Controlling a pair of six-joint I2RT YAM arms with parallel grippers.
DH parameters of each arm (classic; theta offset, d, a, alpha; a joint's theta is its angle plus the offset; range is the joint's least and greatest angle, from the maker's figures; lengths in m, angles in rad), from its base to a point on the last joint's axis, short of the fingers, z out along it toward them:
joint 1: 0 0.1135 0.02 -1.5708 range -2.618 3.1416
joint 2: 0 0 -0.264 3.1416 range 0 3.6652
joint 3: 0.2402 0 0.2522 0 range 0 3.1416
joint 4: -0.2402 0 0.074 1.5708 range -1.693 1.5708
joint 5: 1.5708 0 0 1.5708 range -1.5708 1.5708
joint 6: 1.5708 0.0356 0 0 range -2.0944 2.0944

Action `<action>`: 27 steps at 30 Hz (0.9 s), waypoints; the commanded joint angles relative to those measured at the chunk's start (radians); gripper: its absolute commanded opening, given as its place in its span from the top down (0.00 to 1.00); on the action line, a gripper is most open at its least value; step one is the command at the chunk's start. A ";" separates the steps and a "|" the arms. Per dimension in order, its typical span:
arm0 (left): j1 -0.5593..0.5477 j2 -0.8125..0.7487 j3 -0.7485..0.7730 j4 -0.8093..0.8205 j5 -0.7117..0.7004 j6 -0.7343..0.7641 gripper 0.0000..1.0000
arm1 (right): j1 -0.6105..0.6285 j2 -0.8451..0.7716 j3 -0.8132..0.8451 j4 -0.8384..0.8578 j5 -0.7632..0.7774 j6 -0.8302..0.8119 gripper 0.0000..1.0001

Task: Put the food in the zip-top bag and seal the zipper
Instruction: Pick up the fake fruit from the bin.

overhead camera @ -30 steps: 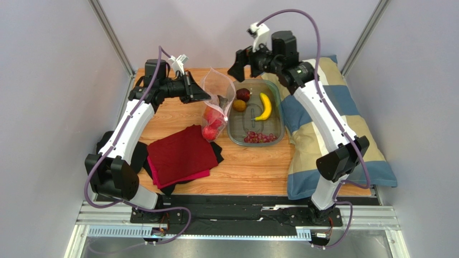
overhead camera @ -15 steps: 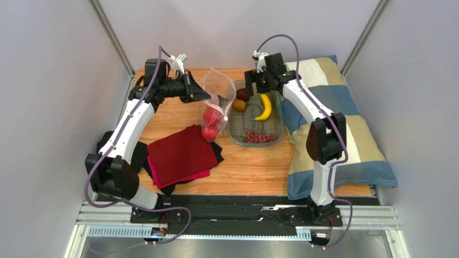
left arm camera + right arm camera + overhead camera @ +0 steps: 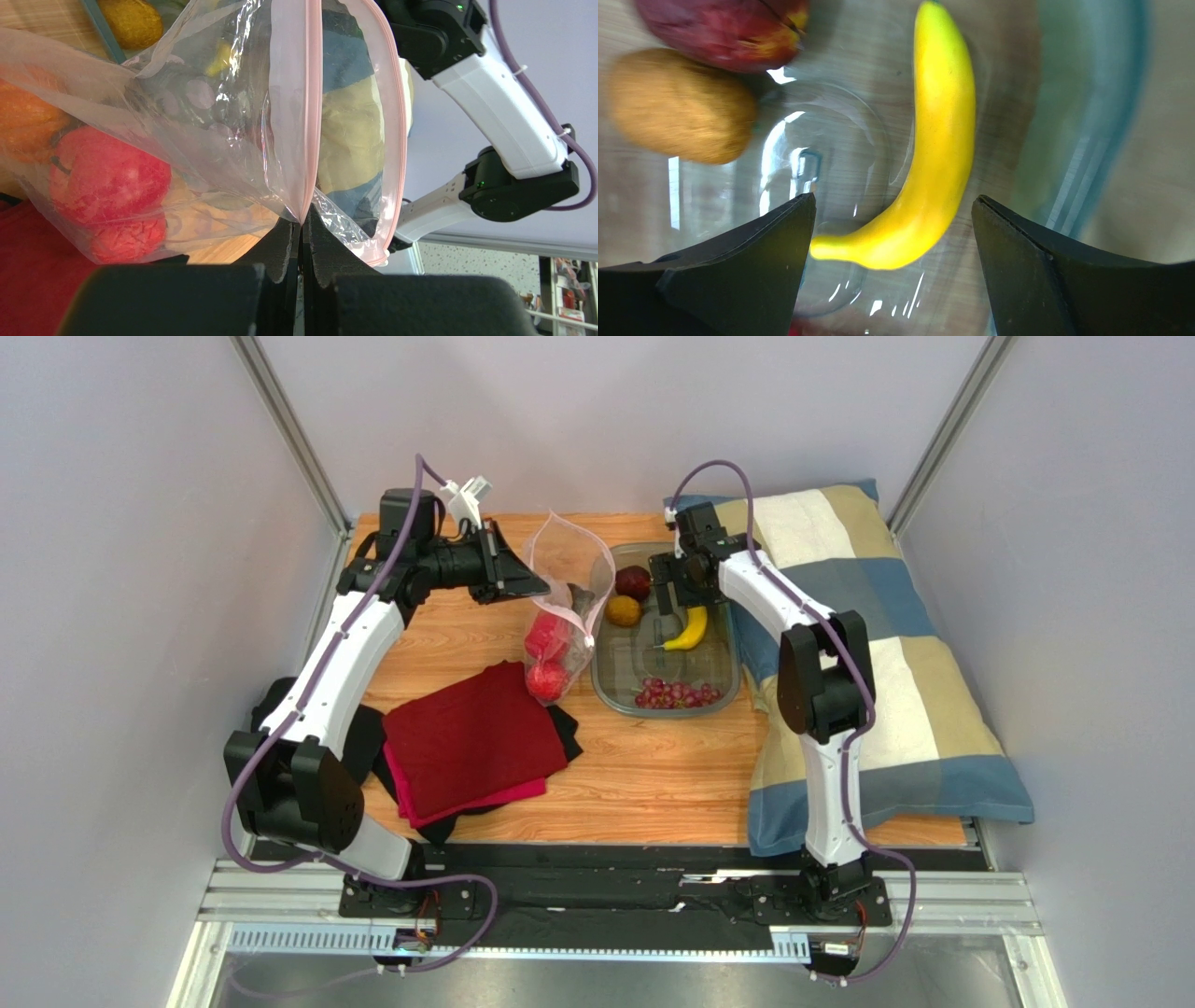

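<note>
Left claw (image 3: 303,234) clenched on zip-top bag (image 3: 210,126) rim; right claw (image 3: 892,203) (spread wide) hangs over banana (image 3: 945,126)

Here we are in a robotics lab test cell: a left arm (image 3: 337,665) and a right arm (image 3: 831,805) are bolted over slotted aluminium rails (image 3: 267,903) at the edge of a wooden table (image 3: 659,784). Plain grey panels (image 3: 112,588) on metal posts (image 3: 291,431) box it in, and purple cables (image 3: 716,465) loop off the arms.

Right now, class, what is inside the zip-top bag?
Two red foods and an orange piece lie in the zip-top bag. Crinkled plastic hides anything beneath them.
</note>
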 commanded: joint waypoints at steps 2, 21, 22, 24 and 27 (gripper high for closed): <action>-0.003 -0.008 0.036 -0.001 -0.001 0.025 1.00 | -0.002 0.049 0.050 -0.029 0.047 0.044 0.14; -0.003 -0.006 0.028 0.007 0.004 0.022 1.00 | -0.037 0.116 0.095 -0.061 -0.144 0.125 0.49; -0.003 -0.006 0.028 0.005 0.002 0.022 1.00 | -0.040 0.115 0.093 -0.061 -0.146 0.125 0.54; -0.003 -0.008 0.026 0.005 0.002 0.024 1.00 | -0.041 0.111 0.093 -0.064 -0.138 0.113 0.61; -0.003 -0.008 0.028 0.005 0.004 0.024 1.00 | -0.042 0.095 0.091 -0.072 -0.131 0.103 0.71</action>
